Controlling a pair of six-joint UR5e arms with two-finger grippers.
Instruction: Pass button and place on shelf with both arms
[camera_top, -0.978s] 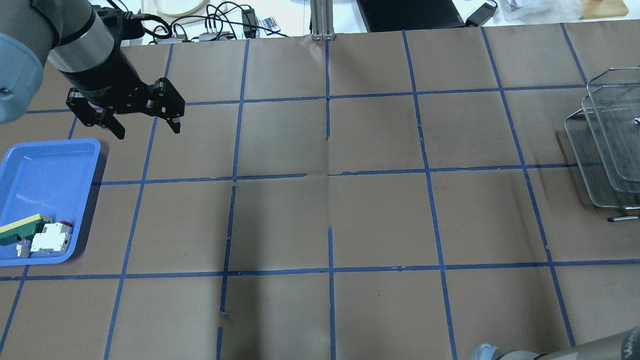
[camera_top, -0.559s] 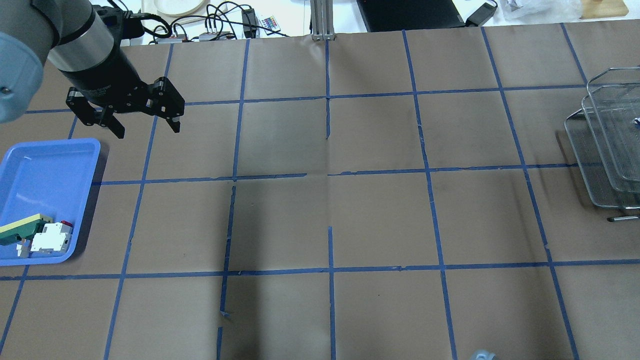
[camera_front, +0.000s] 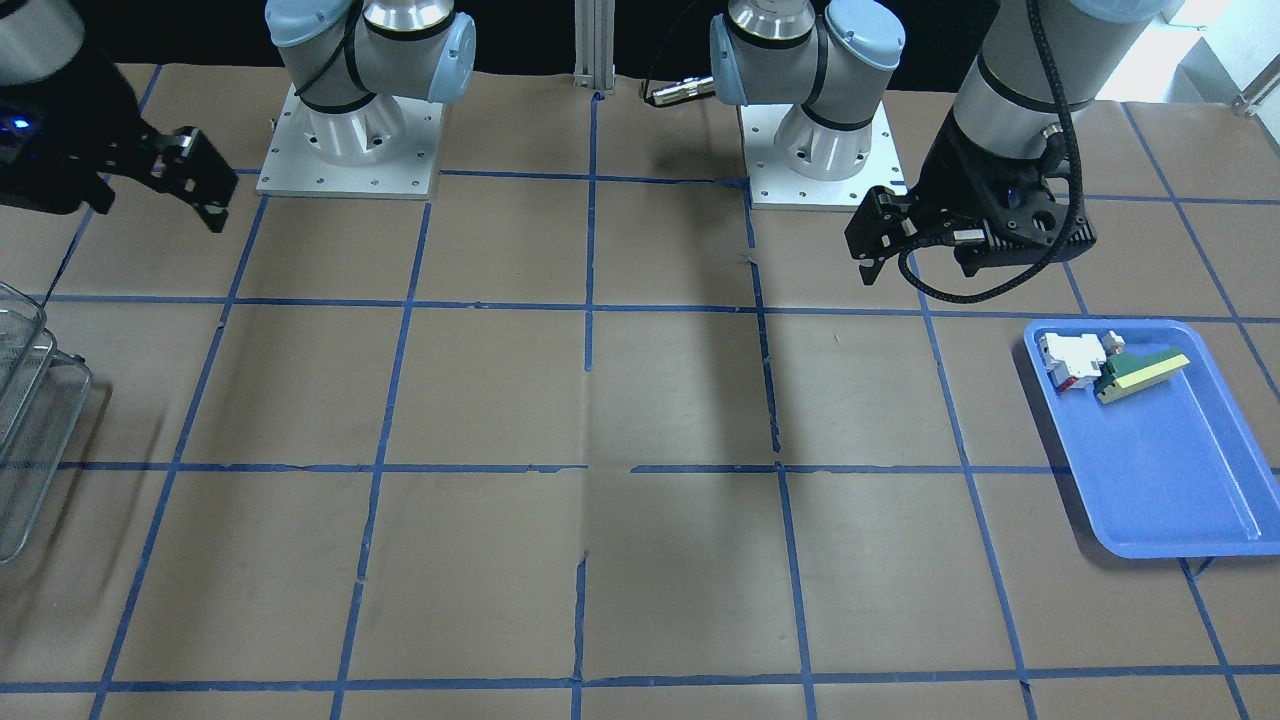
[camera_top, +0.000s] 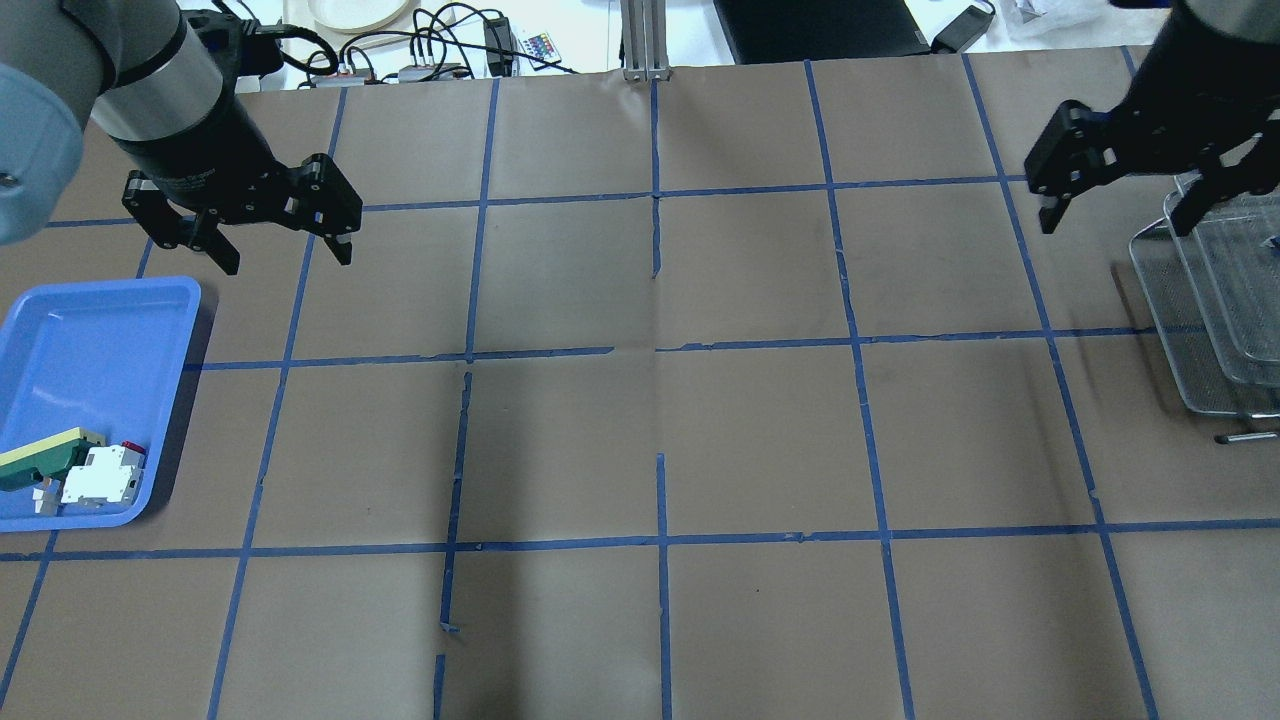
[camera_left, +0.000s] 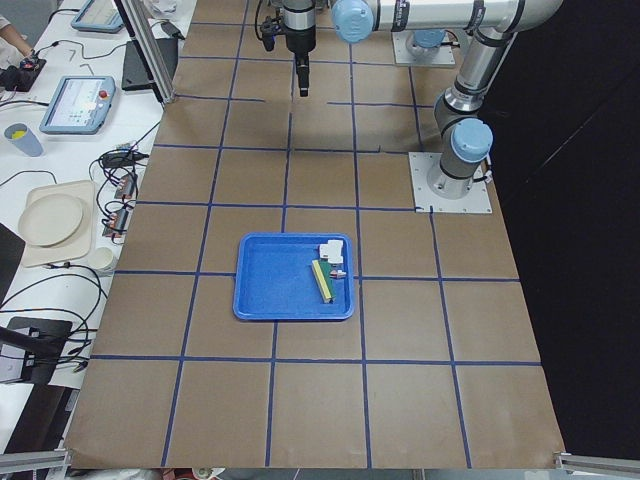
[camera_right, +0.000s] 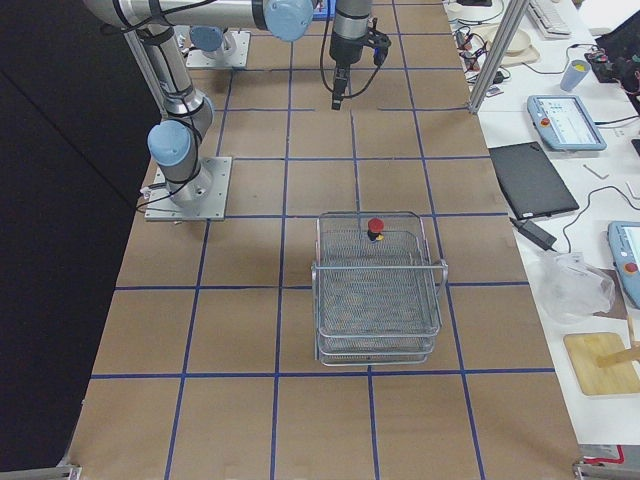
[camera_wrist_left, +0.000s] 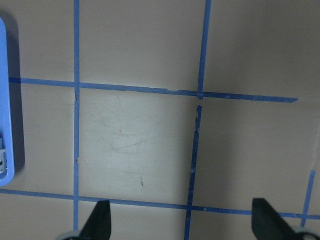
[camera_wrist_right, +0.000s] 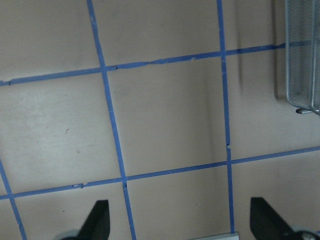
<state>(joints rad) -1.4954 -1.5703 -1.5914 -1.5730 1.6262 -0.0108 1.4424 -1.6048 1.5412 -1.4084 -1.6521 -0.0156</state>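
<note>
On the shelf (camera_right: 378, 300), button (camera_right: 375, 228) axis vertical — red head up, left gripper (camera_top: 287, 258), right gripper (camera_top: 1115, 225) spread, empty

I see my right gripper (camera_top: 1115, 225) now up beside the shelf (camera_top: 1200, 350); my left gripper (camera_top: 287, 262) perhaps shifts slightly.

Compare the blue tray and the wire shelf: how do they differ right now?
The blue tray is flat, solid plastic; the shelf is tiered wire mesh. The tray holds the white switch and green-yellow part; the shelf holds only the button. Both rest on the table, at opposite ends.
</note>
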